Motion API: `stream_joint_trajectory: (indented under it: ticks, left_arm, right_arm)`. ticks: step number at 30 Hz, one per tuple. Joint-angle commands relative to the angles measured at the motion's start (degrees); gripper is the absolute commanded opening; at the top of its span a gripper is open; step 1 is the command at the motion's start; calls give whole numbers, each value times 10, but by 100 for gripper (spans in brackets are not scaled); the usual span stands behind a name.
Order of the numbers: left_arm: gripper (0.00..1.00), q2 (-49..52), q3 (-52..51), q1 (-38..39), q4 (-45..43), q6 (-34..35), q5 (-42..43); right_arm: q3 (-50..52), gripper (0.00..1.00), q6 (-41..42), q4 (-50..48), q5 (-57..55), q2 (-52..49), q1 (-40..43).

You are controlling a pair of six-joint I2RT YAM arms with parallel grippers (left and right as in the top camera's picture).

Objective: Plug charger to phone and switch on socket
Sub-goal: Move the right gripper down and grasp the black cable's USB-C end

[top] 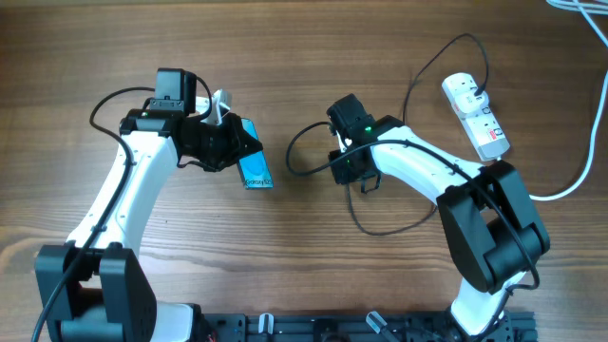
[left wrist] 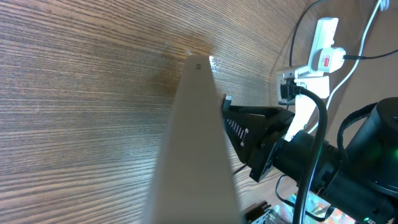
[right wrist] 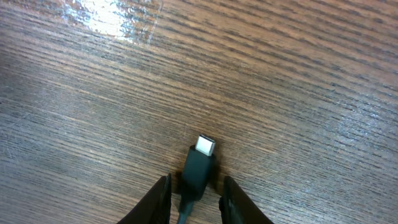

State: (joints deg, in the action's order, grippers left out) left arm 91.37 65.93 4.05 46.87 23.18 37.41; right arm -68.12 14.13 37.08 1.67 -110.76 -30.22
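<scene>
The phone [top: 255, 169], its teal screen showing, is held tilted well above the table by my left gripper [top: 226, 142], which is shut on its upper end. In the left wrist view the phone's pale edge [left wrist: 196, 143] fills the middle and hides the fingers. My right gripper [top: 344, 161] is down at the table to the phone's right. Its fingers [right wrist: 163, 196] are part open on both sides of the charger's black connector [right wrist: 199, 168], whose metal tip points away. The charger cable [top: 380, 228] loops back to the socket [top: 475, 116] at the far right.
The socket's thick white lead [top: 579, 180] runs off the right edge. The right arm [left wrist: 348, 155] stands close behind the phone in the left wrist view, with the socket [left wrist: 324, 46] beyond it. Bare wood lies between the two arms.
</scene>
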Motion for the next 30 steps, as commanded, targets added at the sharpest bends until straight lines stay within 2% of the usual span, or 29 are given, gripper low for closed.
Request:
stream_joint_trajectory:
  ticks: [1, 4, 18, 25, 30]
  left_arm:
    - [4, -16, -4, 0, -3, -5, 11]
    - [4, -16, -4, 0, -3, -5, 11]
    - [4, -16, -4, 0, -3, -5, 11]
    - [4, -16, -4, 0, -3, -5, 11]
    - [4, -16, -4, 0, -3, -5, 11]
  right_arm:
    - [11, 26, 10, -2, 5, -5, 2]
    - [11, 20, 11, 9, 6, -5, 2]
    - [11, 17, 11, 13, 6, -5, 2]
    - [11, 25, 11, 11, 10, -5, 2]
    - [11, 25, 10, 11, 10, -5, 2]
